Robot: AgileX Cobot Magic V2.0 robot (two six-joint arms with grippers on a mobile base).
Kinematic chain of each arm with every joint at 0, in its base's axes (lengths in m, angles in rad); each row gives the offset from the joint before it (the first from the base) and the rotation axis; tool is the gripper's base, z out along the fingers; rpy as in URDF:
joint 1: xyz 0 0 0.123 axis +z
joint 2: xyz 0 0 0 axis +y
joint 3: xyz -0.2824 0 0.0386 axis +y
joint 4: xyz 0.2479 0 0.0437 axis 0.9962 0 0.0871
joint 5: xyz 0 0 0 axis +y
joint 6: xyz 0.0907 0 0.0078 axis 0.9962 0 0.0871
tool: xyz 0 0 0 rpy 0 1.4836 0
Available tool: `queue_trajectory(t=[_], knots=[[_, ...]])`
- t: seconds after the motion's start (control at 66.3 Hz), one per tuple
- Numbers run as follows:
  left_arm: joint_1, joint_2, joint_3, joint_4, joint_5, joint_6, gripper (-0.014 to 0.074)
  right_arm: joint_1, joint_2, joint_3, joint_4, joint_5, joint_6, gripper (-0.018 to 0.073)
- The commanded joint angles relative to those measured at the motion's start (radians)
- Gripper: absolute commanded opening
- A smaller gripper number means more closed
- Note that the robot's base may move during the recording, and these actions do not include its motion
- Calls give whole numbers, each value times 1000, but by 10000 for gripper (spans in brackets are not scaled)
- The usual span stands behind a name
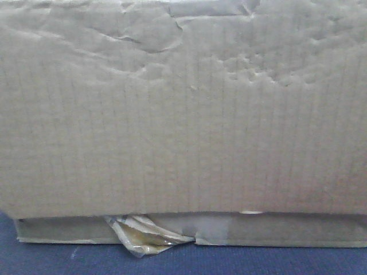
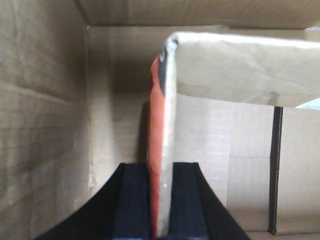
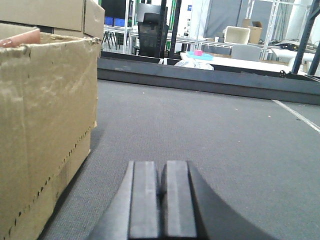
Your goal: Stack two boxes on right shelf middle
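The tall box (image 1: 183,114) overfilled the front view; we lost its top and both sides past the edges, and the flat box (image 1: 275,229) beneath it ran off the right. At the left wrist, the bottom of the frame cut the left gripper (image 2: 160,167) and the orange-faced flap (image 2: 167,125) it clamped. At the right wrist, a cardboard box (image 3: 45,125) ran off the left; we could not tell which one.
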Motion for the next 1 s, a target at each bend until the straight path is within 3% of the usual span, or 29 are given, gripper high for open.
queue_trajectory(t=[0.0, 0.271, 0.679, 0.814, 0.98], knots=[[7, -8, 9, -4, -14, 1, -111, -7, -4, 0, 6, -13, -7, -165], [7, -8, 16, -6, -14, 1, -99, -7, -4, 0, 6, -13, -7, -165], [7, -6, 16, -15, -14, -3, 301, -7, -4, 0, 6, -13, -7, -165], [7, -8, 7, -17, -14, -3, 362, -7, -4, 0, 6, -13, -7, -165], [5, -8, -83, -17, -14, -3, 371, -7, -4, 0, 6, -13, -7, -165]])
